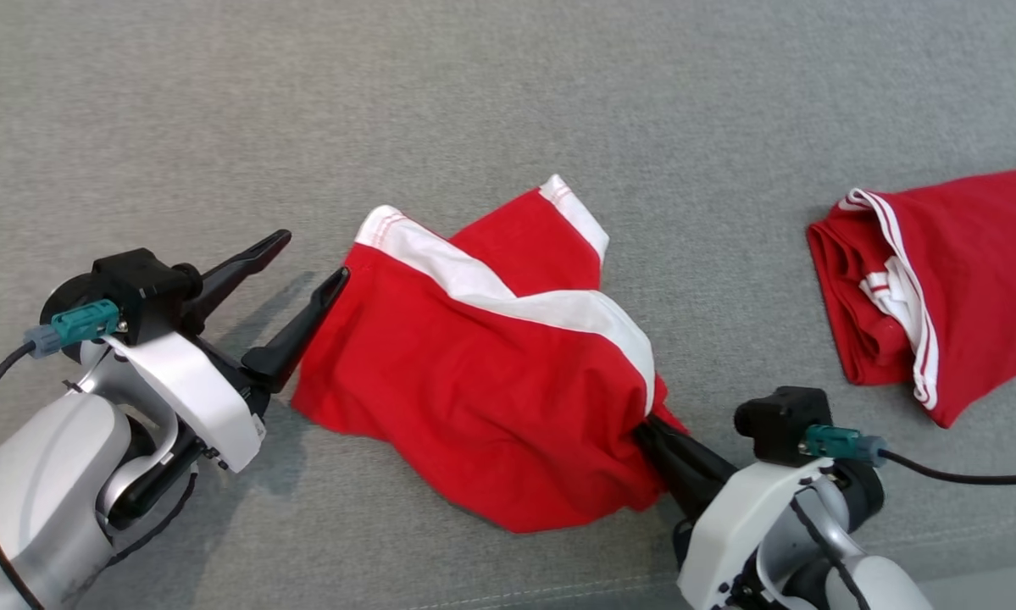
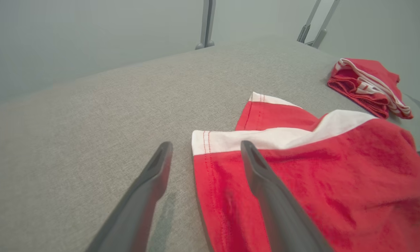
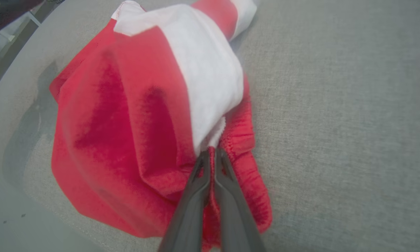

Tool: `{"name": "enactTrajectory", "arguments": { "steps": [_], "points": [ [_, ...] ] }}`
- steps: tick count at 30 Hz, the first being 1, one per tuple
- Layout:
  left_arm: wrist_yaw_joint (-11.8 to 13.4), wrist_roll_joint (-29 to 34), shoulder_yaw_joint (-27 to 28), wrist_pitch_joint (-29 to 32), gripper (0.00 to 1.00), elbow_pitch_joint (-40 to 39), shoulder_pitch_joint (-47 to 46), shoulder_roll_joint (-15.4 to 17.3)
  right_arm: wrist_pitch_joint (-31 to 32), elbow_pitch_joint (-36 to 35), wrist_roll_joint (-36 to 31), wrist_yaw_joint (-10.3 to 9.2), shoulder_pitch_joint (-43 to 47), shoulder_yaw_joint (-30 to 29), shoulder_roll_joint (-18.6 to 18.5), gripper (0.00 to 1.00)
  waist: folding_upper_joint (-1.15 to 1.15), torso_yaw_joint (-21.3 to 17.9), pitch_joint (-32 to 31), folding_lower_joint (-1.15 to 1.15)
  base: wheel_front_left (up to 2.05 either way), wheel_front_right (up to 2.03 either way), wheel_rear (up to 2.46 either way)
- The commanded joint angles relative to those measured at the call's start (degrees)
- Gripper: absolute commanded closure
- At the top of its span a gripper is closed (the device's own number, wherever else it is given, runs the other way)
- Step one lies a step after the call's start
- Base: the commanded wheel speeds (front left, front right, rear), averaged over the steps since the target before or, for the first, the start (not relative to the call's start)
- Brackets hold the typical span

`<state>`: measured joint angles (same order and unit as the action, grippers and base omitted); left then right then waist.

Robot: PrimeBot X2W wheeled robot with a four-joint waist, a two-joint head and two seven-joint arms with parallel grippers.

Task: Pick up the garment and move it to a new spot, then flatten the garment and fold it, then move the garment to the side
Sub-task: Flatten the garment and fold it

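- The garment (image 1: 474, 381), red with a white band (image 1: 508, 296), lies crumpled in the middle of the grey bench (image 1: 508, 102), between the two arms.
- Its long axis runs from the far left corner down to the near right corner, and the white band follows that line.
- The right end effector (image 3: 211, 154) sits at the near right corner with its fingers closed tight on a gathered, elastic-looking edge of the garment. The cloth bunches up and rises away from the pinch.
- The left end effector (image 1: 313, 254) is spread wide and holds nothing. It is just left of the garment, pointing right and far, and it is the arm nearer the free left edge.
- The next move, by my reading, turns on that left side hem (image 2: 199, 168). It lies between the left fingers, with one finger over red cloth and the other over bare bench. Closing there would give a second hold for spreading the garment flat.
- The left wrist view makes this straddle plain. In the head view the inner fingertip merely seems to touch the cloth's edge, and I cannot tell from either view how high the fingers hover.
- In the head view the right fingertips are buried under cloth, while the right wrist view shows the grip itself.
- A second red garment (image 1: 940, 280) lies folded at the far right, well apart.
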<state>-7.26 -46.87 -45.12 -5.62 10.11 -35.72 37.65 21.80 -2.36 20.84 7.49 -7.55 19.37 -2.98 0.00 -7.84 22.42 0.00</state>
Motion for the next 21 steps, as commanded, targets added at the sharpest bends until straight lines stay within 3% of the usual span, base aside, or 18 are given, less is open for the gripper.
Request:
{"name": "enactTrajectory", "arguments": {
  "steps": [1,7,21],
  "points": [
    [-0.23,-0.23,2.35,-0.09,0.00,-0.74,-2.64,2.72,-0.67,-1.22,0.38,0.00,-1.05,1.35,0.09,1.00,0.00,-1.45,1.37,0.00,0.00,0.00,0.00],
    [-0.08,-0.14,1.65,2.33,0.00,1.21,-3.94,4.15,-4.93,1.83,1.32,0.00,-3.10,5.79,0.10,1.00,0.00,-4.77,3.55,0.00,0.00,0.00,0.00],
    [3.79,-0.03,2.32,7.89,0.00,-2.19,-6.50,6.50,-11.82,7.39,4.25,0.00,-5.68,12.54,0.10,1.00,0.00,-8.96,5.75,0.00,0.00,0.00,0.00]
  ]
}}
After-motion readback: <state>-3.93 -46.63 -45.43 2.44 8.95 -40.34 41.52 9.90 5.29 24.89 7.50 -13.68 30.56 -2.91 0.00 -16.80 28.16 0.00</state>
